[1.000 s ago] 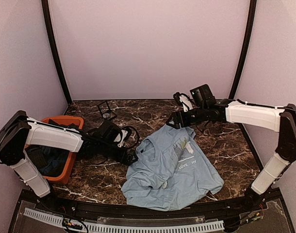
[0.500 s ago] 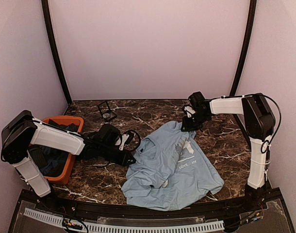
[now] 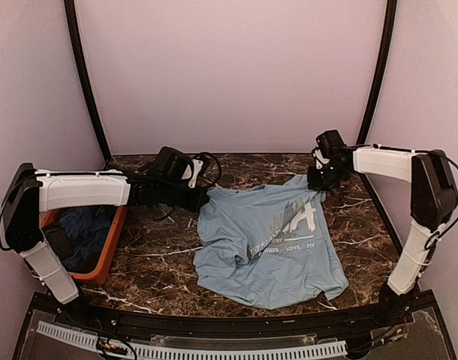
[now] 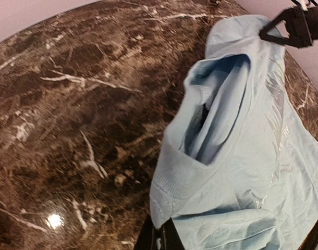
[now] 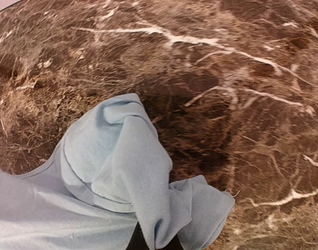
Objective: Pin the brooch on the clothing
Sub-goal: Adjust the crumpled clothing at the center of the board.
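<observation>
The clothing (image 3: pixel 266 247), a light blue T-shirt with white lettering, lies spread on the dark marble table, its top edge stretched between my two grippers. My left gripper (image 3: pixel 204 197) is shut on the shirt's left upper corner; in the left wrist view the fabric (image 4: pixel 242 156) bunches out of its closed fingertips (image 4: pixel 160 240). My right gripper (image 3: pixel 317 182) is shut on the right upper corner, and in the right wrist view folded cloth (image 5: pixel 112 172) wraps over the gripper (image 5: pixel 151 244). The brooch is out of view.
An orange bin (image 3: pixel 115 247) holding darker blue garments (image 3: pixel 82 229) stands at the left edge under my left arm. The marble tabletop (image 3: pixel 161 262) shows to the left of the shirt. Pale walls enclose the back and sides.
Both grippers closed on the shirt and drew its top edge towards the back and apart. The crumpled shirt now lies spread with its lettering showing. My left arm swung from the front left to the back.
</observation>
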You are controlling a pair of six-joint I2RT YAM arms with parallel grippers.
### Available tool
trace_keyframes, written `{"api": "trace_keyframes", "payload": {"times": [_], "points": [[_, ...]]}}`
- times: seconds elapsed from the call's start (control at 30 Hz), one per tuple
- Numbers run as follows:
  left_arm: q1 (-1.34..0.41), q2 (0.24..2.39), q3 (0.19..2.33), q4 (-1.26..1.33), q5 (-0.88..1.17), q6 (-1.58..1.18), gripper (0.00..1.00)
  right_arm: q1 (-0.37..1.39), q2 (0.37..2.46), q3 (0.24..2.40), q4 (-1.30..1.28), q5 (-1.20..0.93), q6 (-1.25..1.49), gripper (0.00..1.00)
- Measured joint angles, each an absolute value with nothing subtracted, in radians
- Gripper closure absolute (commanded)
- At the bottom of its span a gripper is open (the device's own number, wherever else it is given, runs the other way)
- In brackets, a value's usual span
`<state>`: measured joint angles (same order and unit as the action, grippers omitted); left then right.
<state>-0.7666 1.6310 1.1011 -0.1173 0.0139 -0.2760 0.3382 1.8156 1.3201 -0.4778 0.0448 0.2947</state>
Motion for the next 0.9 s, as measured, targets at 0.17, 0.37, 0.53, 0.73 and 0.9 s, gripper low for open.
{"api": "trace_keyframes", "payload": {"times": [0.17,0.37,0.53,0.73,0.9], "points": [[-0.7,1.766,1.294,-0.167,-0.091,-0.193,0.99,0.31,1.767,1.273,-0.464,0.137,0.348,0.88],[-0.663,1.98,1.461,-0.242,-0.162,-0.132,0.74,0.291,1.809,1.265,-0.467,0.165,0.375,0.68],[-0.604,2.03,1.482,-0.305,-0.199,-0.12,0.14,0.288,1.803,1.259,-0.479,0.174,0.381,0.42],[-0.529,1.921,1.474,-0.308,-0.214,-0.142,0.01,0.296,1.597,1.179,-0.477,0.163,0.369,0.23],[-0.466,1.753,1.38,-0.24,-0.193,-0.209,0.01,0.309,1.392,1.093,-0.426,0.145,0.327,0.01]]}}
